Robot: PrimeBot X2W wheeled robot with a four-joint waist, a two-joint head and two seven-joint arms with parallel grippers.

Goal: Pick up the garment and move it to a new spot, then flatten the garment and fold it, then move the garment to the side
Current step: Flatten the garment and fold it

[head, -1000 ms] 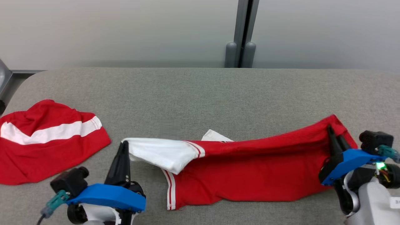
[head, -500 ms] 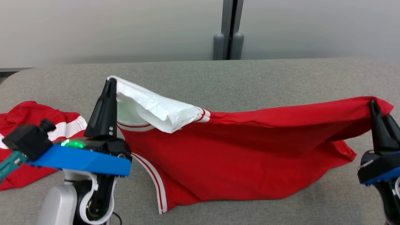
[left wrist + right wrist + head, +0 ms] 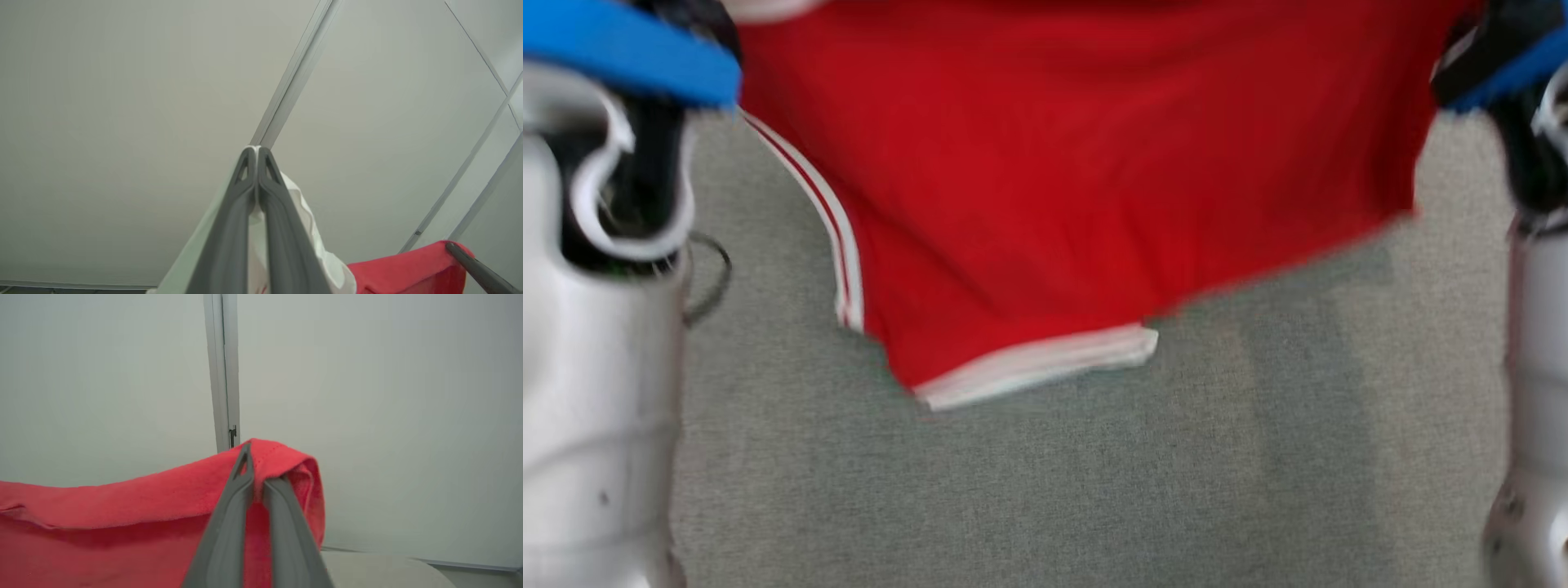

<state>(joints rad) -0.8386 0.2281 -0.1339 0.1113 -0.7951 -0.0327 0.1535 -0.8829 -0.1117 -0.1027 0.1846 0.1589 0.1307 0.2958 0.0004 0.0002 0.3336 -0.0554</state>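
The garment, red with white striped trim, hangs stretched in the air between my two arms, its white-edged lower hem dangling just above the grey table. In the left wrist view my left gripper is shut on the garment's white sleeve. In the right wrist view my right gripper is shut on a folded red corner of the garment. The head view is blurred; my left forearm and right forearm frame the cloth, blue wrist covers at the top corners.
The grey fabric table top spreads under the hanging cloth. Pale wall panels with a vertical seam stand behind. A rounded table corner lies below my right gripper. My right gripper's finger shows at the left wrist view's lower right.
Both grippers have risen with the garment, lifting it off the table so it now hangs free. The head camera has tilted down, so the whole picture has shifted.
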